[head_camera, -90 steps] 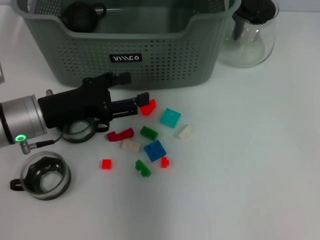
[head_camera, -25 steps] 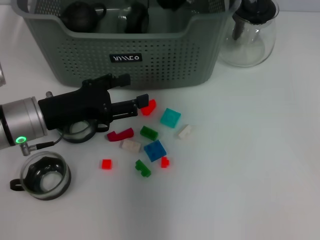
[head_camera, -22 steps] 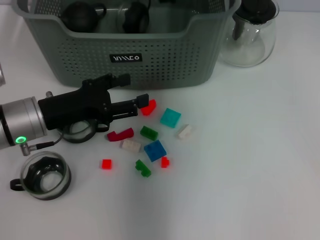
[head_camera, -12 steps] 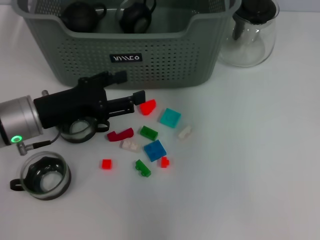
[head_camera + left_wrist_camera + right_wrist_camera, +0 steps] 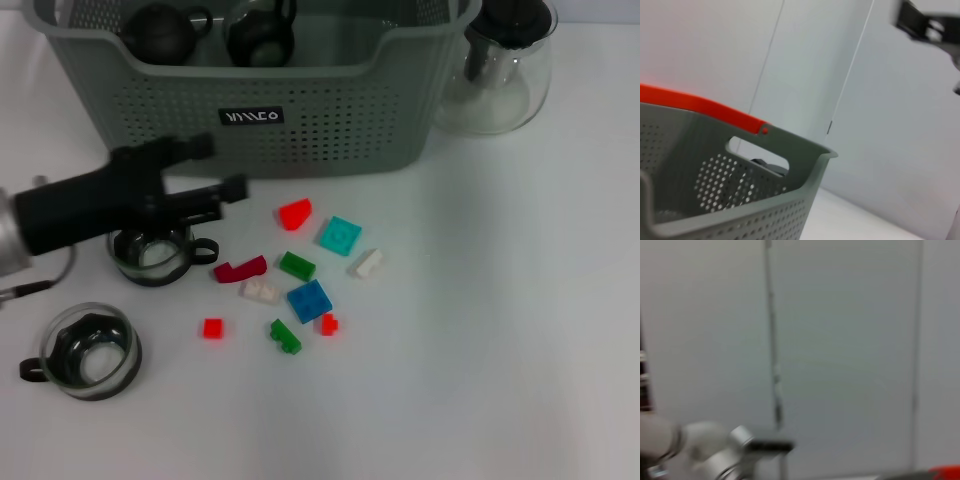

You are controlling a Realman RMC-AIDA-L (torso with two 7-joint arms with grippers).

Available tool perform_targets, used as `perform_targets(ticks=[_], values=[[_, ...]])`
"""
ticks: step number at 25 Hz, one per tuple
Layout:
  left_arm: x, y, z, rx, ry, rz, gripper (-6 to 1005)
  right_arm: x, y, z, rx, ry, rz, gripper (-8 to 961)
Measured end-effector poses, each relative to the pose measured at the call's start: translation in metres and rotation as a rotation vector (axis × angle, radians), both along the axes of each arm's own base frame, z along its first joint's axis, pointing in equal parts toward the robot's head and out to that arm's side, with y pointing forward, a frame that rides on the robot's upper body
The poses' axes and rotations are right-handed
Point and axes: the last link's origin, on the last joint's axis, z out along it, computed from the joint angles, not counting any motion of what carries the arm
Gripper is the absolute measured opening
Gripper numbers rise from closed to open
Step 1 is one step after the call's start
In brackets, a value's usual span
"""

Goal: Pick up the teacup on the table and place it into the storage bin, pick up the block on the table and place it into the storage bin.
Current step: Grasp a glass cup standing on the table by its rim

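teacup [image 5: 150, 252] upright beneath spread left gripper [image 5: 215, 168]; storage bin [image 5: 300, 120] long axis left-right.

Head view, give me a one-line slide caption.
Left gripper open above a teacup, scattered blocks before the storage bin.

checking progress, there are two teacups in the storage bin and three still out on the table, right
Not quite: the head view shows two teacups in the storage bin, but only two on the table, one teacup under the left gripper and another nearer the front.
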Motion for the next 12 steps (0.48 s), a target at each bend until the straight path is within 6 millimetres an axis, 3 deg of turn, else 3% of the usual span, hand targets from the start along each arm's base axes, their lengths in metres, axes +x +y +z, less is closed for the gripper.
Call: perform_targets(ticks=[5, 12], values=[[-0.013, -0.001, 0.025, -0.011, 0.071, 0.06, 829, 0.037, -0.017, 0.006, -0.151, -0.099, -0.012, 693], [-0.025, 0.006, 0.066, -0.063, 0.284, 0.177, 829, 0.076, -0.033, -0.017, -0.331, -0.355, -0.125, 691]])
